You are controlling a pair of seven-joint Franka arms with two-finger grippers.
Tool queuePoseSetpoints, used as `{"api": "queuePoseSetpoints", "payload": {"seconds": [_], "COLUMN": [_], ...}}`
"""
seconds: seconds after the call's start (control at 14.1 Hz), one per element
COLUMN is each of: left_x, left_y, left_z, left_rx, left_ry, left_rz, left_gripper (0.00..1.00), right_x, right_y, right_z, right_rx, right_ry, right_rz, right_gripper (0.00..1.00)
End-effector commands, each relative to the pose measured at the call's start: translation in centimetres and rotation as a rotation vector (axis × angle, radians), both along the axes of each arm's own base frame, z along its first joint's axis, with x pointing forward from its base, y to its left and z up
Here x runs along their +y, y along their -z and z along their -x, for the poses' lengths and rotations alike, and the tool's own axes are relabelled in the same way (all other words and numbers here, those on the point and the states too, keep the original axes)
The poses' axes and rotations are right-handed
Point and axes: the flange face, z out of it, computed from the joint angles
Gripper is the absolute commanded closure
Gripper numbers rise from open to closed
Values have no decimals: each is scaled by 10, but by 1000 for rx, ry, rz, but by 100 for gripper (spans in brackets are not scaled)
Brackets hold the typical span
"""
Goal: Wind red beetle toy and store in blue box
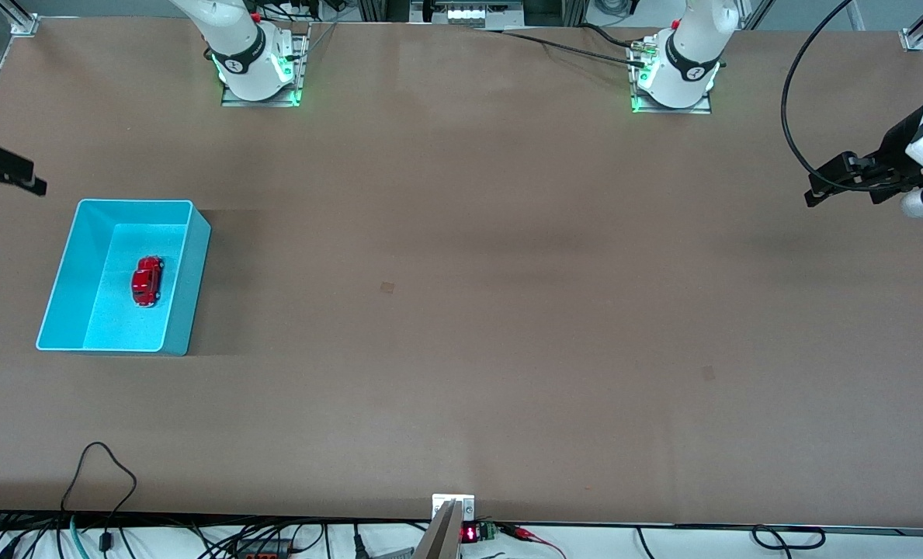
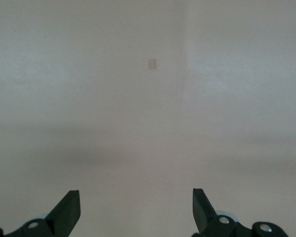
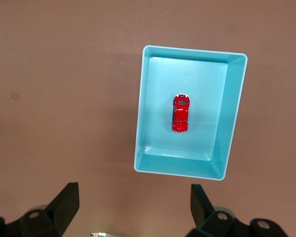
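Glossy red beetle toy (image 1: 147,280); matt table (image 1: 508,310)

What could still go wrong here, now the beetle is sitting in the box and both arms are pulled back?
1. The red beetle toy lies loose on the floor of the blue box; if wound, it might roll into a wall.
2. The right gripper, jaws open, hangs high above the box's level at the right arm's end; a sweep down and inward could clip the thin rim.
3. The left gripper, jaws open, waits over bare table, so it poses little risk.
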Motion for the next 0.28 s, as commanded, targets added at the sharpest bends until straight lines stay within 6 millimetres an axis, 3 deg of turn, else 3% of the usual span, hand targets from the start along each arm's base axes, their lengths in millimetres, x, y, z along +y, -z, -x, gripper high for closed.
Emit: {"api": "queuePoseSetpoints", "payload": {"seconds": [0.0,0.21], "left_x": [0,0], "left_y": [-4,-4], "left_z": [12,12], "left_rx": [-12,-12], "left_ry": [16,16], "left_rz": [3,3], "left_gripper": [0,0], "right_x": [3,1], "right_y": [4,4], "right_z": [-1,-2], "right_rx": [14,12], "right_ry": [4,4], "right_rz": [17,28], "right_gripper": [0,0]}}
